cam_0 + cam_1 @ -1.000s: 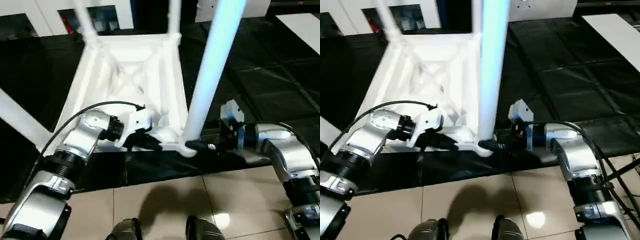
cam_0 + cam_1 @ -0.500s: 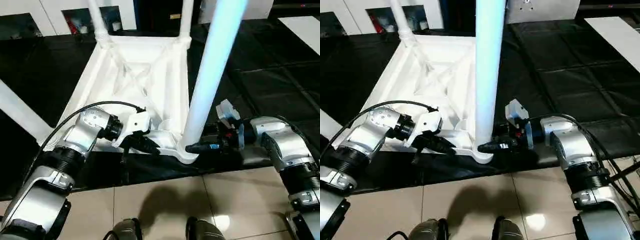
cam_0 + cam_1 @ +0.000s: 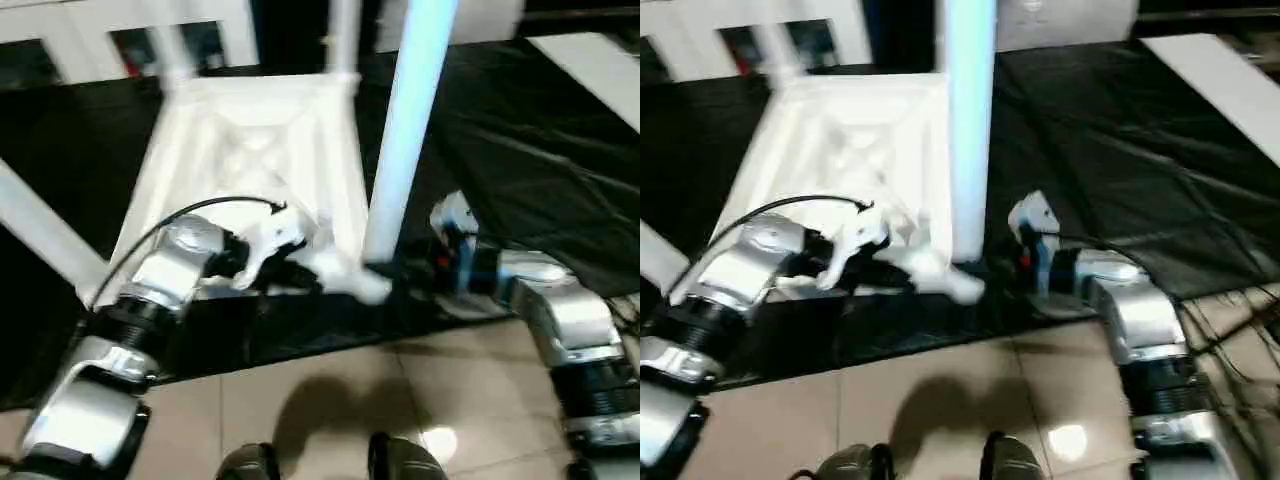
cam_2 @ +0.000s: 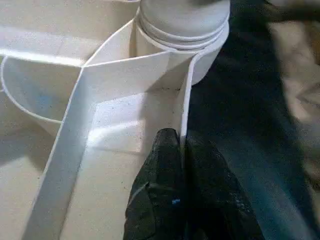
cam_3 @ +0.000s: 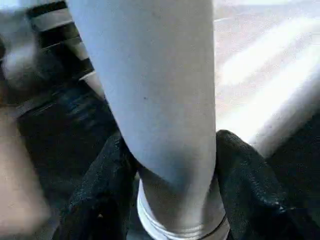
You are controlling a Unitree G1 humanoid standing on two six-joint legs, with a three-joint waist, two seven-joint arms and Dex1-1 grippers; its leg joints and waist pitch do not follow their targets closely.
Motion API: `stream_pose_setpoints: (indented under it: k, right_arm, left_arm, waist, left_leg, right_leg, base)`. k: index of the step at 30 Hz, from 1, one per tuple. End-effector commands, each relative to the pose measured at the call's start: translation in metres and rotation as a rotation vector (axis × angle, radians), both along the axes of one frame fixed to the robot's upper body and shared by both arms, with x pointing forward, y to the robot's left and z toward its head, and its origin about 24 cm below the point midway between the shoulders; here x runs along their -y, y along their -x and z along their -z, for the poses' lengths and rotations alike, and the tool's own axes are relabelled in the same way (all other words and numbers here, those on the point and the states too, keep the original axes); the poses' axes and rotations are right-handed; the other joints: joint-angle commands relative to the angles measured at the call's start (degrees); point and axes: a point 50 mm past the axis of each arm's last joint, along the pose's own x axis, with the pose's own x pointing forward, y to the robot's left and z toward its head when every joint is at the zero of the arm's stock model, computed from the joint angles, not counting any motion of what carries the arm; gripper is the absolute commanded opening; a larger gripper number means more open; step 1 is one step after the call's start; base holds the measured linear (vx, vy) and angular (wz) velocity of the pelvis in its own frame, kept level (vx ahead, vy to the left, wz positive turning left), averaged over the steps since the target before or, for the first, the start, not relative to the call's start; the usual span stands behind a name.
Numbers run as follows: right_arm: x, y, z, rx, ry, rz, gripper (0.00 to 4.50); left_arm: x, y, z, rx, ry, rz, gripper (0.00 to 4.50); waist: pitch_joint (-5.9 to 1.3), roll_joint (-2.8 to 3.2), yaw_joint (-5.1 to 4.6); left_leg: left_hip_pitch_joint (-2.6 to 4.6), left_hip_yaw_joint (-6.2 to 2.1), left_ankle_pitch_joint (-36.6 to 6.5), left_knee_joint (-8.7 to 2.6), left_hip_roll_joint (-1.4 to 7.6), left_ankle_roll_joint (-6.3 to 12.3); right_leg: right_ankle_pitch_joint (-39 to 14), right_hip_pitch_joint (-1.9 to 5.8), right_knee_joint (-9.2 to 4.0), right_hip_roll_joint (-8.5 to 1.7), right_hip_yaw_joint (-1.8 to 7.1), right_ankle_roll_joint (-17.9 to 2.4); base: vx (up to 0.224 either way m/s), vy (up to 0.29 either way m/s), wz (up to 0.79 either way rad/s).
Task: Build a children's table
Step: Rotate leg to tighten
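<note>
While your left pincer [image 4: 181, 150] pinches the near rim of the upturned white plastic tabletop [image 3: 250, 150] on the black-covered table [image 3: 560, 160], your right pincer [image 5: 167, 165] clasps the long white cylindrical leg [image 3: 405, 120], upright in the near-right corner socket [image 4: 182, 30]; turn it about its axis.

The near corner of the upturned table top [image 3: 250, 150] is blocked by an upright leg [image 3: 405, 130], clasped by the right end effector [image 3: 385, 270]. Open black counter [image 3: 540, 150] is left to the right of that leg.
</note>
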Motion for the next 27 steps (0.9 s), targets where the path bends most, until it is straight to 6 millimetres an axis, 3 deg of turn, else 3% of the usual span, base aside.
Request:
stream_pose_setpoints:
  k: [1, 3, 5, 6, 7, 9, 14, 16, 18, 23, 24, 27]
  right_arm:
    - [-0.051, 0.002, 0.016, -0.099, -0.035, 0.057, 2.02]
    - [-0.061, -0.007, 0.016, -0.086, -0.034, 0.226, 2.02]
    - [-0.064, -0.011, 0.016, -0.096, -0.055, 0.293, 2.01]
    - [-0.066, -0.014, 0.015, -0.101, -0.061, 0.343, 2.01]
    - [-0.070, -0.018, 0.013, -0.087, -0.066, 0.377, 2.01]
    - [-0.072, -0.021, 0.012, -0.076, -0.068, 0.394, 2.71]
    - [-0.053, -0.022, 0.011, -0.011, -0.043, 0.426, 2.92]
    - [-0.034, -0.018, 0.012, 0.028, -0.012, 0.407, 3.22]
    - [-0.019, -0.016, 0.010, 0.069, -0.008, 0.366, 3.28]
    - [0.003, -0.011, 0.002, 0.135, 0.016, 0.223, 3.74]
    - [0.008, -0.010, 0.000, 0.148, 0.025, 0.180, 3.95]
    - [0.023, -0.005, -0.010, 0.179, 0.070, -0.013, 3.95]
  left_arm:
    - [0.042, -0.006, -0.018, 0.072, 0.113, -0.067, 0.00]
    - [0.052, -0.011, -0.023, 0.108, 0.140, -0.164, 0.00]
    - [0.055, -0.013, -0.025, 0.122, 0.147, -0.194, 0.00]
    - [0.059, -0.014, -0.026, 0.138, 0.156, -0.228, 0.00]
    - [0.064, -0.015, -0.028, 0.151, 0.170, -0.249, 0.00]
    - [0.067, -0.015, -0.029, 0.158, 0.180, -0.261, 0.00]
    - [0.056, -0.016, -0.025, 0.175, 0.138, -0.261, 0.00]
    - [0.047, -0.011, -0.019, 0.170, 0.111, -0.202, 0.00]
    - [0.041, -0.005, -0.014, 0.167, 0.103, -0.119, 0.00]
    - [0.031, 0.004, -0.006, 0.129, 0.093, 0.013, 0.00]
    - [0.028, 0.006, -0.004, 0.115, 0.085, 0.044, 0.00]
    - [0.017, 0.012, 0.000, 0.074, 0.046, 0.170, 0.00]
  waist:
    - [-3.41, -0.94, -0.27]
    - [-3.18, -1.02, -1.52]
    - [-3.05, -0.72, -2.30]
    - [-3.26, -0.58, -2.67]
    - [-3.28, -0.33, -2.75]
    - [-3.47, -0.29, -3.15]
    - [-4.11, -0.26, -3.08]
    - [-4.33, -0.62, -2.97]
    - [-4.43, -0.55, -2.47]
    - [-4.64, -0.72, -1.82]
    - [-4.68, -0.63, -1.43]
    - [-4.56, -0.63, -0.62]
  left_leg:
    - [0.37, -1.40, -17.2, -4.77, 1.72, 0.91]
    - [0.30, -1.76, -19.1, -4.56, 1.05, 0.78]
    - [0.66, -1.95, -20.6, -4.40, 0.87, 1.51]
    - [0.39, -2.05, -19.9, -4.67, 1.04, 1.96]
    - [0.34, -2.08, -19.7, -4.84, 1.16, 2.24]
    - [0.37, -2.14, -19.6, -5.02, 1.50, 2.98]
    - [-0.01, -1.30, -13.2, -4.99, 1.82, 6.75]
    - [0.13, -0.98, -11.2, -4.72, 1.74, 8.25]
    - [-0.01, -0.93, -9.7, -4.54, 1.80, 10.10]
    - [-0.28, -0.69, -5.8, -4.13, 1.74, 11.80]
    - [-0.02, -0.68, -5.3, -4.13, 1.93, 12.03]
    - [0.24, -0.58, -5.8, -4.12, 2.16, 12.05]
  right_leg:
    - [-35.3, 3.31, -5.29, -2.93, 1.89, -6.7]
    - [-40.8, 3.06, -6.51, -2.89, 1.14, -3.0]
    - [-41.6, 2.74, -7.27, -2.93, 0.72, -2.1]
    - [-39.4, 3.09, -7.22, -2.84, 0.64, -2.2]
    - [-37.8, 3.11, -7.17, -2.80, 0.68, -2.6]
    - [-32.6, 3.20, -6.88, -2.65, 0.70, -4.5]
    - [-15.8, 3.67, -4.96, -2.52, 1.99, -11.3]
    - [-14.2, 3.72, -4.84, -2.62, 2.20, -12.2]
    - [-14.2, 3.94, -4.80, -2.69, 2.16, -12.2]
    - [-11.7, 4.11, -4.17, -2.60, 2.28, -13.2]
    - [-11.4, 3.96, -4.10, -2.57, 2.30, -13.6]
    - [-11.7, 3.82, -3.88, -2.39, 2.44, -14.4]
  base:
    - [-0.051, 0.002, -0.11]
    - [0.000, 0.000, 0.00]
    - [0.000, 0.000, 0.00]
    - [0.000, 0.000, 0.00]
    - [0.000, 0.000, 0.00]
    - [0.000, 0.000, 0.00]
    - [0.000, 0.000, 0.00]
    - [0.000, 0.000, 0.00]
    - [0.000, 0.000, 0.00]
    - [0.000, 0.000, 0.00]
    - [0.000, 0.000, 0.00]
    - [0.000, 0.000, 0.00]
